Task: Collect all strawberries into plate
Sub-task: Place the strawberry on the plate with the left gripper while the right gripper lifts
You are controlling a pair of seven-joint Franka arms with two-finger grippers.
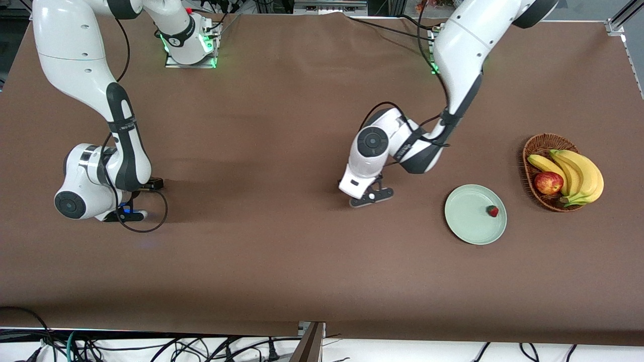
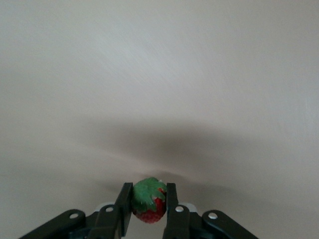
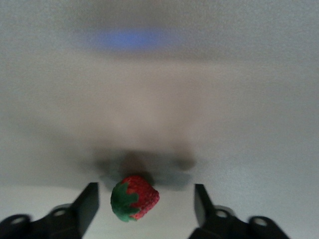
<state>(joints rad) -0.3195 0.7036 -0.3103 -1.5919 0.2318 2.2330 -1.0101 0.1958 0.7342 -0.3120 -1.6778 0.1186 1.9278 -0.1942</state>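
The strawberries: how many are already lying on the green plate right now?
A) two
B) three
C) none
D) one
D: the front view shows a single strawberry on the plate; another strawberry is pinched in the left gripper, and a third strawberry lies on the table between the open jaws of the right gripper.

Matt brown tablecloth [image 1: 282, 261], wicker basket [image 1: 529, 151]
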